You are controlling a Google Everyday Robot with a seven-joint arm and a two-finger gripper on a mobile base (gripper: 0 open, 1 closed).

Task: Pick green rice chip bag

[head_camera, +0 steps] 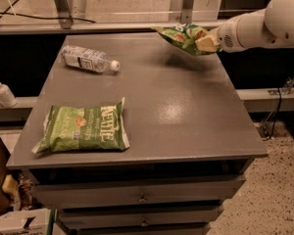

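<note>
The green rice chip bag [179, 37] is a small bright green snack bag with tan chip pictures. It hangs in the air above the far right corner of the grey table [186, 116], casting a shadow below. My gripper [206, 42] comes in from the right on a white arm and is shut on the bag's right end. The fingers [209, 43] are tan and partly covered by the bag.
A larger flat green "KETTLE" bag [83, 128] lies at the front left of the table. A clear plastic water bottle [87, 59] lies on its side at the far left. A soap dispenser [2, 91] stands left of the table. Drawers sit under the tabletop.
</note>
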